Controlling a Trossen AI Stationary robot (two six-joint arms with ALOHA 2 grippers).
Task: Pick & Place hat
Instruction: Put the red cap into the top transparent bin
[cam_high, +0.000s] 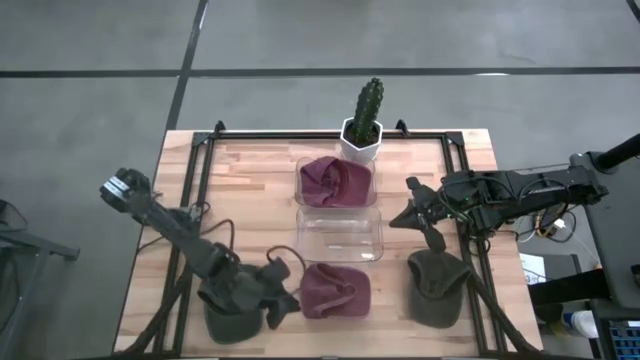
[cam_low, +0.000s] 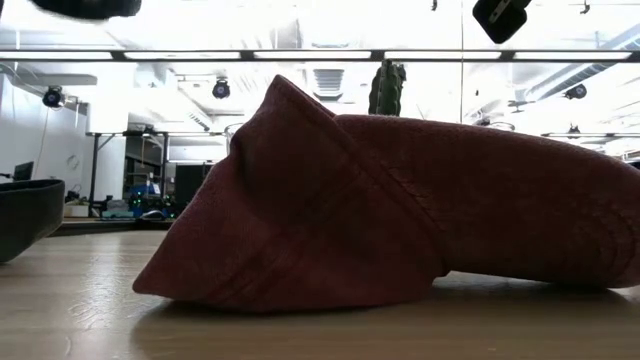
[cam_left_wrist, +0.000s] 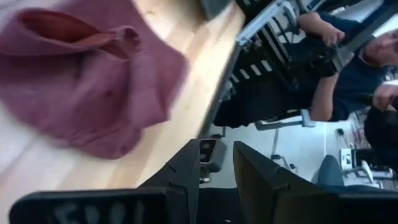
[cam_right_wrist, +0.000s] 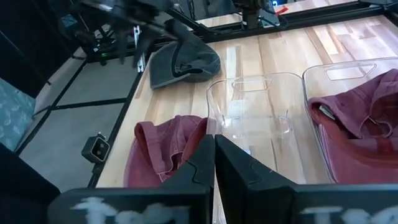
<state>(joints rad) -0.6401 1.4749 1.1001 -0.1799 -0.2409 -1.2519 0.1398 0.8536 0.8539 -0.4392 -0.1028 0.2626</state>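
Wooden tabletop (cam_high: 250, 190), grey floor around. Maroon hat (cam_high: 335, 290) lies at near edge. Left gripper (cam_high: 283, 292) beside it, fingers part-spread, empty; brim to be straddled before closing. Right gripper (cam_high: 412, 215) closed, empty, toward right edge.

Two bins mid worktop (cam_high: 250, 170): rear bin (cam_high: 303, 186) holds a hat (cam_high: 335, 180), front bin (cam_high: 339, 237) just before it. Cactus (cam_high: 364, 118) behind the bins. Front edge, left to right: hat (cam_high: 232, 322), hat (cam_high: 335, 290), hat (cam_high: 436, 287).
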